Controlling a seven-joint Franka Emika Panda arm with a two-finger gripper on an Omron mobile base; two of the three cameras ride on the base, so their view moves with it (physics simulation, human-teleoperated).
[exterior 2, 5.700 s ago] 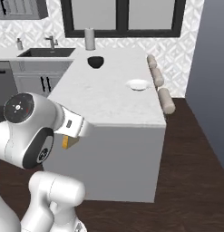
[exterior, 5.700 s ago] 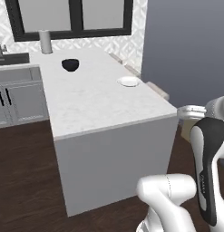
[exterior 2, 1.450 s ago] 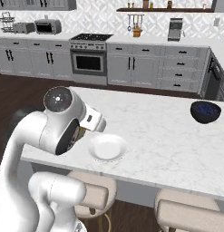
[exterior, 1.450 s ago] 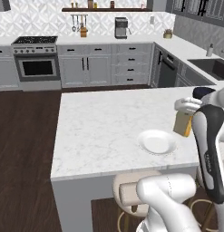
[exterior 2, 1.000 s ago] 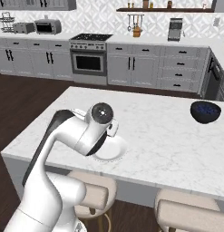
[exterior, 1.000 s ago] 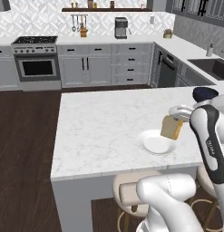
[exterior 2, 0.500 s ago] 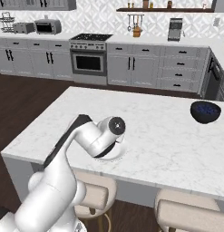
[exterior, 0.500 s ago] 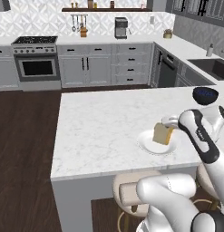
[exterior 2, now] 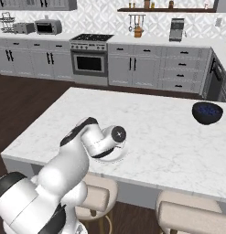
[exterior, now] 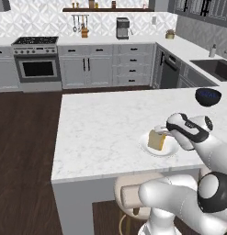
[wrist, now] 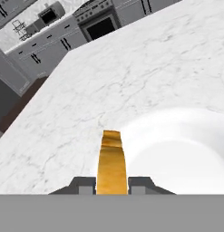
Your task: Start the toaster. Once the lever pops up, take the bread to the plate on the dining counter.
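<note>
The bread, a golden-tan slice, stands on edge over the white plate on the marble dining counter. My gripper is shut on the slice from above, and the slice's lower edge sits at the plate's surface. In the hand view the bread rises between the two dark fingertips, with the plate spreading to its right. From the right base view my arm covers most of the plate. The toaster stands far off on the back counter.
A dark blue bowl sits on the counter to the plate's far right, also visible as the bowl. Round stools stand below the counter's near edge. A stove and grey cabinets line the back wall.
Since the earliest frames the base has driven round to the island's long side. In the last second the gripper has lowered the bread from above the counter down onto the plate.
</note>
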